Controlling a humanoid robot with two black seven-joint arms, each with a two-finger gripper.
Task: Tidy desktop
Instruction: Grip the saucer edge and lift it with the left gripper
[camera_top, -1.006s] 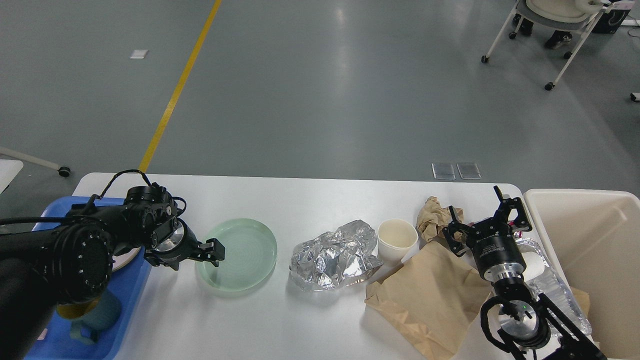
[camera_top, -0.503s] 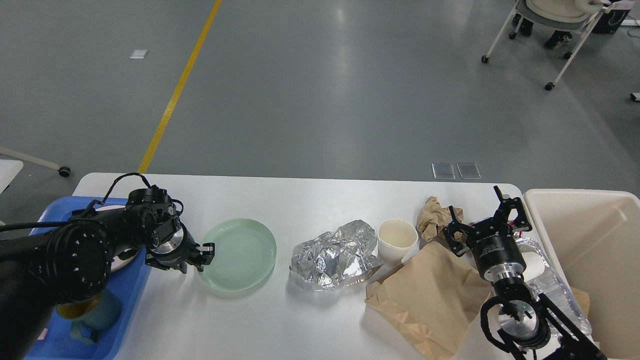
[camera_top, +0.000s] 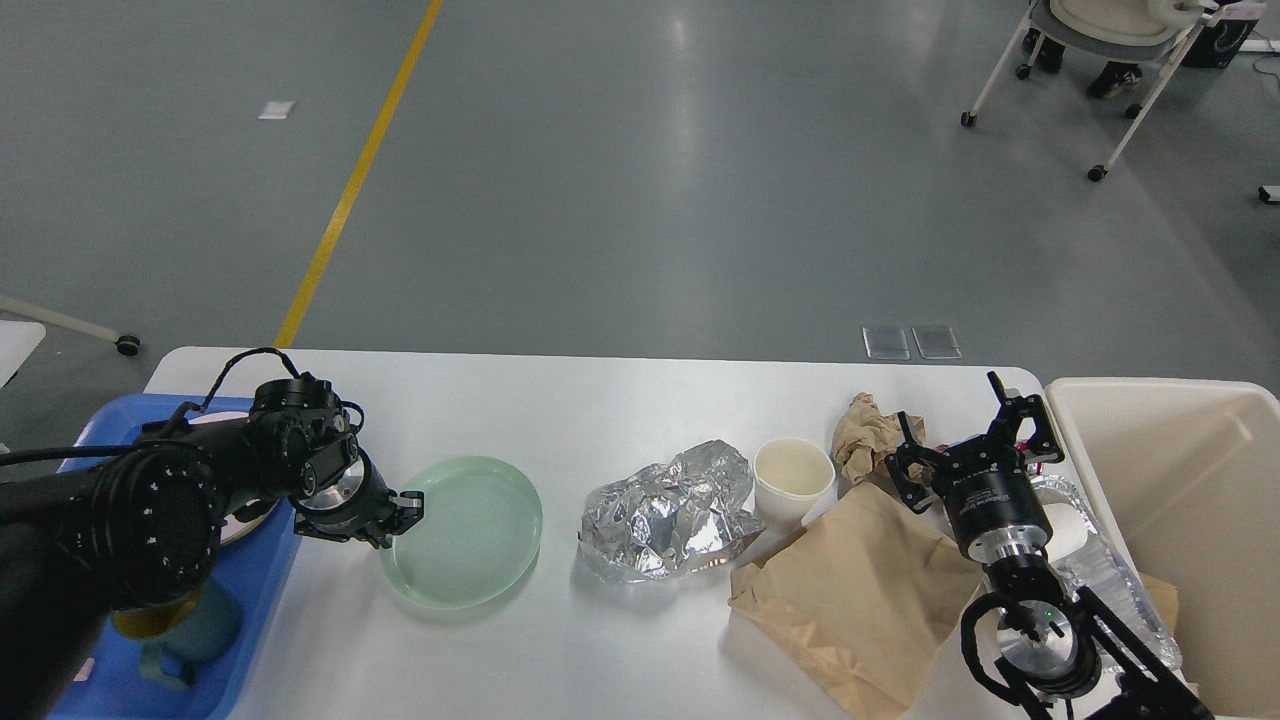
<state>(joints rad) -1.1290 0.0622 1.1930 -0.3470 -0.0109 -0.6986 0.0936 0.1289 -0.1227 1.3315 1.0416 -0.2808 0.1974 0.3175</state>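
Observation:
The white desktop (camera_top: 620, 400) spans the view. A pale green glass plate (camera_top: 470, 535) lies on its left part. My left gripper (camera_top: 405, 508) sits at the plate's left rim, fingers closed on the rim. My right gripper (camera_top: 965, 435) is open with fingers spread, hovering above a crumpled brown paper ball (camera_top: 865, 435) and the top of a flat brown paper bag (camera_top: 860, 595). Crumpled silver foil (camera_top: 668, 510) and a white paper cup (camera_top: 795, 480) stand between plate and bag.
A blue tray (camera_top: 265, 590) at the table's left edge holds a white dish and a teal mug (camera_top: 190, 635). A cream bin (camera_top: 1190, 470) stands at the right. A clear plastic container (camera_top: 1105, 560) lies beside my right arm. A wheeled chair stands far back right.
My left gripper drew back from over the plate to its left rim, and the plate has shifted left and toward me with it. The right arm has not moved.

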